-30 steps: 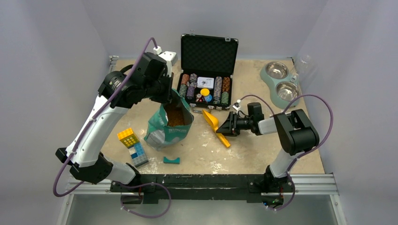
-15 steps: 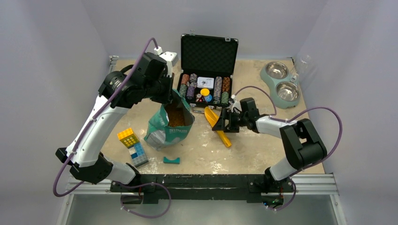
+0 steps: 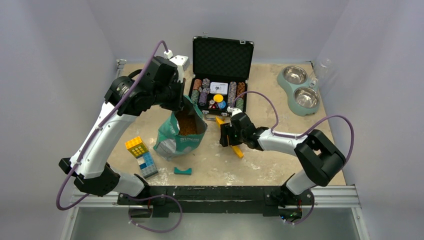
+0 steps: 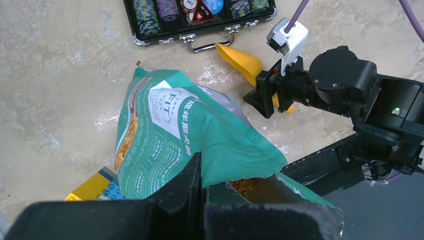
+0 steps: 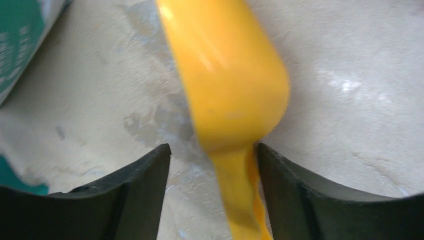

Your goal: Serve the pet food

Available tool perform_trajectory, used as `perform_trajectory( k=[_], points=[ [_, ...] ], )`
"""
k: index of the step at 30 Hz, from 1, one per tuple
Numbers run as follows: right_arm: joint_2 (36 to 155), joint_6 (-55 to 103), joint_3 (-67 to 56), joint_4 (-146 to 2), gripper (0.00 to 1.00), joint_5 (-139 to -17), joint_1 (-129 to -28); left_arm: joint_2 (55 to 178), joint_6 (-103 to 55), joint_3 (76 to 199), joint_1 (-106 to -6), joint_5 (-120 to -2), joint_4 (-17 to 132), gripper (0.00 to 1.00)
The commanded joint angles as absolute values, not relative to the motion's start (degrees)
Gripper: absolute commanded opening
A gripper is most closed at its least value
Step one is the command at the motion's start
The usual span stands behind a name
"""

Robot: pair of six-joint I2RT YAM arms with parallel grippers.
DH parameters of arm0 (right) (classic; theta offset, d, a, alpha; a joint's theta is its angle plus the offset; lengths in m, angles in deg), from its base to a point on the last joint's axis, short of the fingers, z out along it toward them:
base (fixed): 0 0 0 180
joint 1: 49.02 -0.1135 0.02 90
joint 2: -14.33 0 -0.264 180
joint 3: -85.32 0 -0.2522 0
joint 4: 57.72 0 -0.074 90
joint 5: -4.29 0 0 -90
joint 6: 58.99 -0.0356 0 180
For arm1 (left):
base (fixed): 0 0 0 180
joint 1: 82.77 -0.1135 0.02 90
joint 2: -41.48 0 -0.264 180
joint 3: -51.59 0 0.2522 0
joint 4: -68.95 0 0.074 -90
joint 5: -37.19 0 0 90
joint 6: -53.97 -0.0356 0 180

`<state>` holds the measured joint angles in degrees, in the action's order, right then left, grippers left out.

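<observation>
Bag (image 3: 180,139): teal-green, white label panel w/ green print, silver inner lining. Kibble (image 3: 187,123): brown. Scoop (image 5: 230,85): glossy yellow-orange. Worktop (image 3: 270,160): beige, mottled w/ pale chalky patches. Case (image 3: 222,57): black, quilted-pattern lining. Chips (image 3: 232,92): multi-col, striped edges. Feeder (image 3: 282,82): mint green. Bowls (image 3: 294,75): bare steel. Blocks (image 3: 136,146): yellow, blue. Cables (image 4: 299,9): purple.

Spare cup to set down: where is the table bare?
Bare: the far strip between the poker case and the double bowl; the near edge between the teal piece and right arm's base. Crowded: around the bag, scoop and right fingers.
</observation>
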<state>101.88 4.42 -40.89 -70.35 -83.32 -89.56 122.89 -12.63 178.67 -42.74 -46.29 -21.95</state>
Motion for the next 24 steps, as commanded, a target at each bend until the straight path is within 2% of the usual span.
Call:
perform_trajectory(
  k=[1, 5, 9, 10, 11, 14, 15, 24],
  points=[
    [106.1, 1.5, -39.8, -78.0, 0.53, -95.7, -90.6, 120.4, -12.0, 178.8, -42.7, -46.7, -18.7, 0.00],
    [104.1, 2.1, -39.4, -78.6, 0.21, -94.7, -90.6, 120.3, -11.8, 178.2, -42.7, -46.8, -18.5, 0.00],
    [99.4, 2.6, -41.1, -78.5, 0.04, -94.9, -90.6, 119.4, -11.4, 177.2, -42.7, -46.8, -17.6, 0.00],
    [98.6, 2.1, -41.5, -78.3, 0.02, -95.2, -90.7, 119.4, -11.3, 176.9, -42.8, -46.7, -17.4, 0.00],
    [98.1, 1.8, -41.7, -77.7, 0.05, -95.4, -90.7, 119.1, -11.2, 176.7, -42.7, -46.8, -17.3, 0.00],
    [98.7, 1.3, -42.3, -75.1, 0.36, -96.6, -91.9, 118.6, -11.0, 176.1, -42.7, -46.8, -16.8, 0.00],
    [98.9, 0.9, -42.7, -74.1, 0.42, -97.6, -92.6, 118.5, -10.9, 175.9, -42.8, -46.8, -16.8, 0.00],
    [96.5, -7.4, -52.0, -65.3, 0.59, -113.7, -100.2, 119.2, -11.0, 175.7, -42.7, -47.4, -19.1, 0.00]
  ],
)
